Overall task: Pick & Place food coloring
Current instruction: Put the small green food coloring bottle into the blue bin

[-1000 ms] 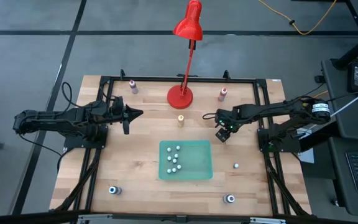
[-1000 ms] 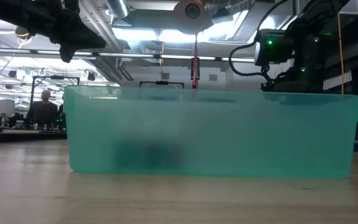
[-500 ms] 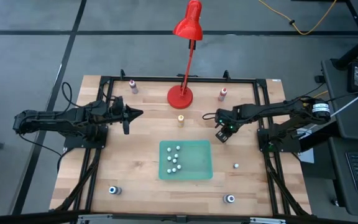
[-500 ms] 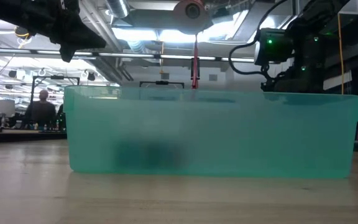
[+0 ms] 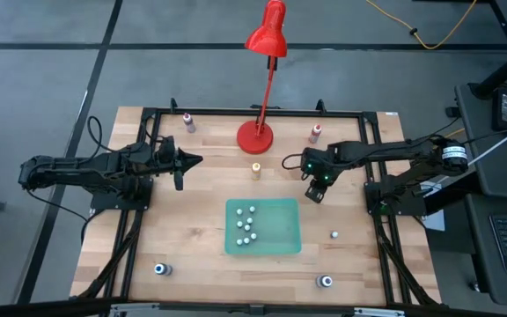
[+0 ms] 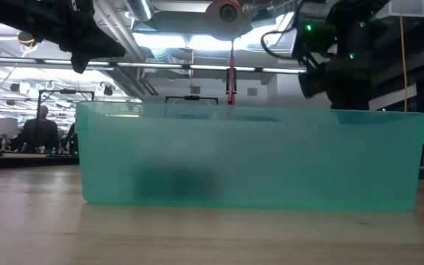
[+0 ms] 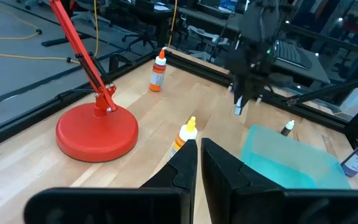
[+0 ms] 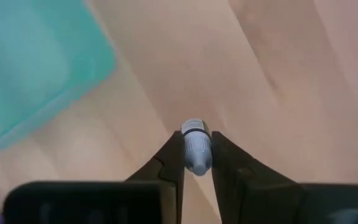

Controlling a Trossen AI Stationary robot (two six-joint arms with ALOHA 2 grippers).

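Observation:
My right gripper (image 5: 315, 190) hangs above the table, to the right of the green tray's (image 5: 232, 206) far right corner, shut on a tiny whitish food coloring bottle (image 8: 196, 151). Several more tiny bottles (image 5: 246, 224) lie inside the tray. One tiny bottle (image 5: 334, 235) stands on the wood to the tray's right. A yellow-topped bottle (image 5: 256, 170) stands beyond the tray. My left gripper (image 5: 188, 161) is shut and hovers at the table's left with nothing in it. My right gripper pinches the tiny bottle by the sides of its body (image 8: 197, 160) between its two fingers (image 8: 173, 157). The fingers come from above, pointing steeply down. The bottle's base sticks out past the fingertips, and the bottle (image 7: 237, 110) hangs clear of the table.
The red desk lamp's base (image 5: 255, 136) stands at the far middle. Pink-topped (image 5: 188, 121) and red-topped (image 5: 315, 133) bottles stand by the far rail. Two larger bottles (image 5: 159, 269) (image 5: 326, 282) stand near the front edge. A black frame rail (image 5: 253, 111) borders the table.
My right gripper has risen from the table beside the tray's far right corner, and its wrist has rolled and tipped. In the low view it now stands higher and more to the left.

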